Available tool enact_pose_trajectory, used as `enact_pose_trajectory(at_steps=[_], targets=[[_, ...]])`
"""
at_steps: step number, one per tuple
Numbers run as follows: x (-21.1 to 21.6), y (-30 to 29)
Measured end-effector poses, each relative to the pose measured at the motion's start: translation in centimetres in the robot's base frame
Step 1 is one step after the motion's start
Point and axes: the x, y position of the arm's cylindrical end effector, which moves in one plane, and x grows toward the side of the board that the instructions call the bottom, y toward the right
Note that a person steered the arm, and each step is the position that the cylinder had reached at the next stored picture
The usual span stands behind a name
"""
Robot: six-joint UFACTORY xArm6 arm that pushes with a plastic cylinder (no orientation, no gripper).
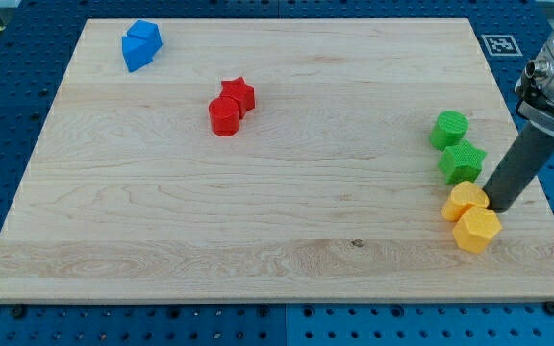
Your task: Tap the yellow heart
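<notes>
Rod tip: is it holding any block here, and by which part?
Nothing is held; the rod cannot grip. My tip sits just to the view's right of the yellow heart, at or near its right edge.

We see a pale, smooth, matt wooden board [258, 192] with visible grain. On it, the yellow heart-shaped plastic block [465, 201] looks matt. Around the board lies blue perforated metal table [8, 115].

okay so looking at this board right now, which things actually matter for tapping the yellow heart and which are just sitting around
Belongs to the job:
- yellow heart
- my tip, right beside the heart on the view's right, contact unclear

Just lying about:
- yellow hexagon block, against the heart
- green star
- green cylinder
- red star
- red cylinder
- blue blocks, shapes unclear
</notes>
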Motion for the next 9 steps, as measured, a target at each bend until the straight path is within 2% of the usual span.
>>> enact_pose_trajectory(at_steps=[4, 9], targets=[[1.0, 2.3], [-1.3, 2.3]])
